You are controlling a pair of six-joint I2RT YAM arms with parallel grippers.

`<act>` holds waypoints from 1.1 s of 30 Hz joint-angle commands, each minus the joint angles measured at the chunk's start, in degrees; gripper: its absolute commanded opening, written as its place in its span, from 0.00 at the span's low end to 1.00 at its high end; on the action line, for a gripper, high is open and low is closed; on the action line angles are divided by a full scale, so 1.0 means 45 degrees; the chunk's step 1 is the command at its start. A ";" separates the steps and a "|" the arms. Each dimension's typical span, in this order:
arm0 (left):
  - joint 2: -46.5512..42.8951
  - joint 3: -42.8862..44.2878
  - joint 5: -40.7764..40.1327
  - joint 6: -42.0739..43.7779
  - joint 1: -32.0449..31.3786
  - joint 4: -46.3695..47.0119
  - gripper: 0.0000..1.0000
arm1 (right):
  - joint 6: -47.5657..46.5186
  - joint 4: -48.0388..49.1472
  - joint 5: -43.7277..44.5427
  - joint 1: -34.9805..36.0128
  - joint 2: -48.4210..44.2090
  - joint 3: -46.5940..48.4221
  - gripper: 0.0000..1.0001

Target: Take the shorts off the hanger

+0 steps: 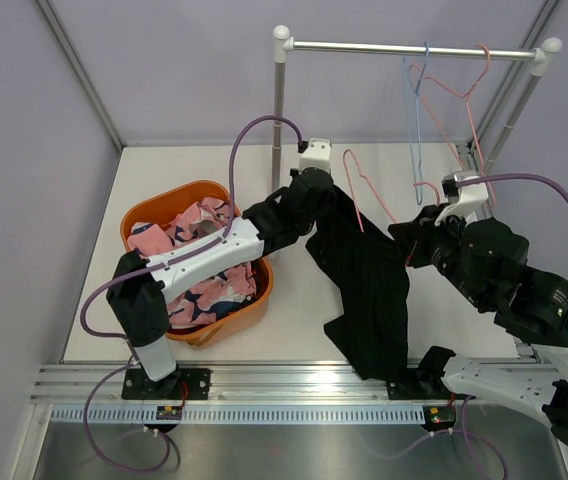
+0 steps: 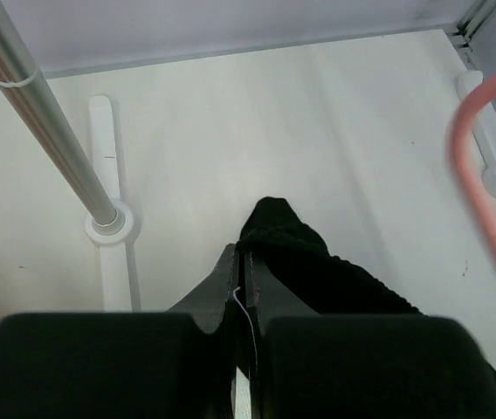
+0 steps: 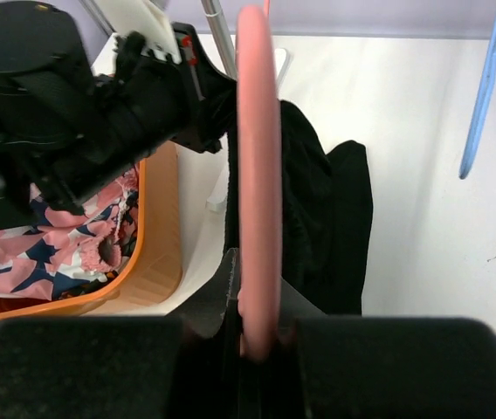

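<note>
My left gripper [image 2: 241, 281] is pinched tight on the black shorts [image 1: 369, 285], which hang mid-table. My right gripper [image 3: 258, 301] clamps the pink hanger [image 3: 257, 175] at their 1 o'clock, presumably bracing it while they slide off.

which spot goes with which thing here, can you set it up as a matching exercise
Things
1. black shorts
2. pink patterned shorts
3. lower pink hanger
4. blue hanger

Places
A. hooked on the rail
B. in the orange basket
C. pinched in the left fingers
D. pinched in the right fingers

Pairs: 1-C, 2-B, 3-D, 4-A
</note>
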 commanded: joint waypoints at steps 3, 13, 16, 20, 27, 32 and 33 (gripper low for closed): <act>0.0406 0.0668 0.0669 -0.0020 0.0208 0.0161 0.00 | 0.0212 -0.0056 0.0193 0.0117 -0.0426 0.0371 0.00; -0.2637 -0.1186 0.3445 0.1381 -0.1957 0.0259 0.00 | -0.0783 0.0722 0.1658 0.0117 0.0140 0.0507 0.00; -0.3693 -0.1655 0.4560 0.2124 -0.2973 -0.0113 0.00 | -0.1388 0.1250 0.2166 0.0136 0.0840 0.0837 0.00; -0.4904 -0.2027 0.3548 0.2928 -0.4632 -0.0580 0.00 | -0.2149 0.1525 0.2635 0.0098 0.2033 0.1736 0.00; -0.6565 -0.1072 0.1341 0.3025 -0.5105 -0.2123 0.00 | -0.2328 0.0415 0.0608 -0.1189 0.4221 0.4742 0.00; -0.6918 0.1789 -0.0824 0.5151 -0.5143 -0.2048 0.00 | -0.2366 -0.0133 -0.0565 -0.2556 0.5198 0.6560 0.00; -0.6840 0.2420 -0.1140 0.5600 -0.5124 -0.1737 0.00 | -0.2386 -0.0231 -0.0606 -0.2636 0.5315 0.6755 0.00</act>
